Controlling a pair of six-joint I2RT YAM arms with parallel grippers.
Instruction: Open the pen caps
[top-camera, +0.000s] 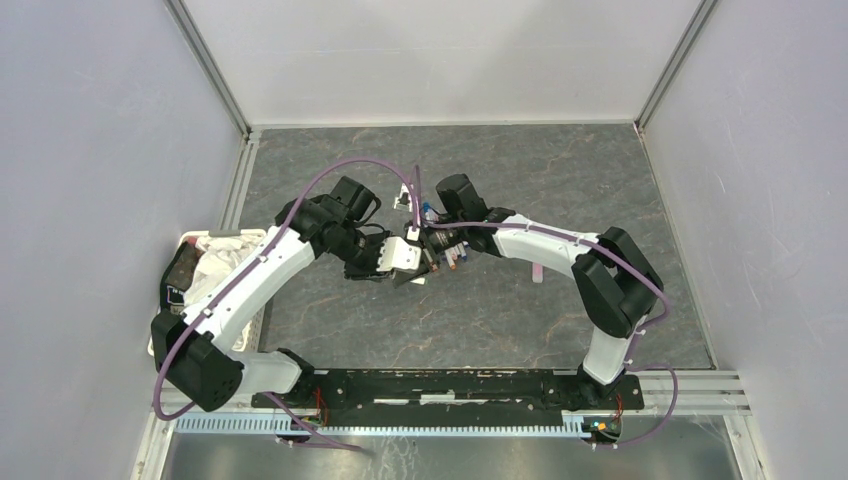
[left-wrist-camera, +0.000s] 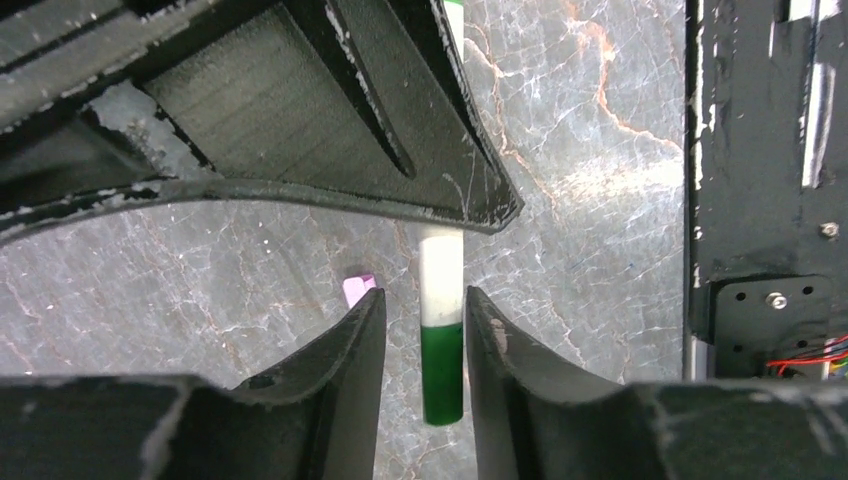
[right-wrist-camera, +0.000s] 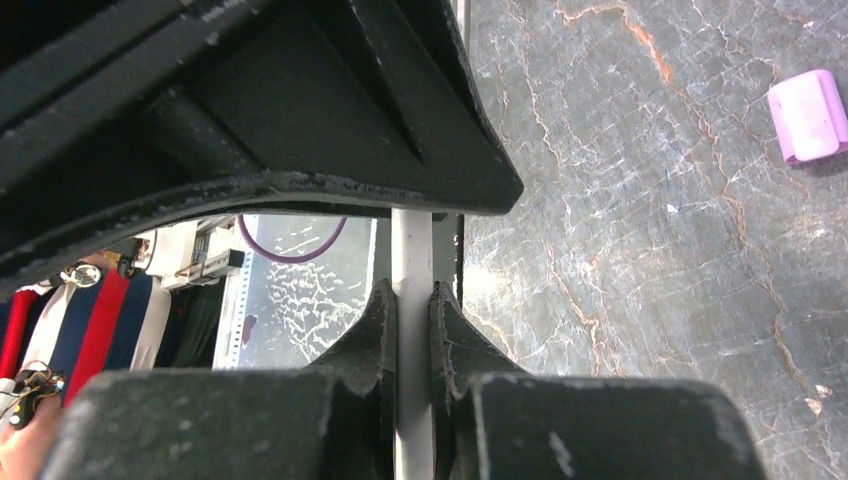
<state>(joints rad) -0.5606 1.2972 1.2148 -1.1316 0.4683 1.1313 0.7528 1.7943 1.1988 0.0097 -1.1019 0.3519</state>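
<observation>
My right gripper (right-wrist-camera: 411, 287) is shut on the white barrel of a pen (right-wrist-camera: 412, 250) and holds it above the table. In the left wrist view the same pen (left-wrist-camera: 441, 265) hangs down, with its green cap (left-wrist-camera: 442, 370) at the lower end. My left gripper (left-wrist-camera: 424, 294) is open, its jaws on either side of the green cap with a thin gap on the left. The two grippers meet at the table's middle, the left (top-camera: 408, 260) facing the right (top-camera: 438, 243). A loose pink block (right-wrist-camera: 808, 115) lies on the table and also shows in the left wrist view (left-wrist-camera: 358, 289).
Several more pens (top-camera: 455, 256) lie on the marble top just under and behind the grippers. A white basket (top-camera: 243, 235) with cloth stands at the left edge. Grey walls close in the left, the right and the back.
</observation>
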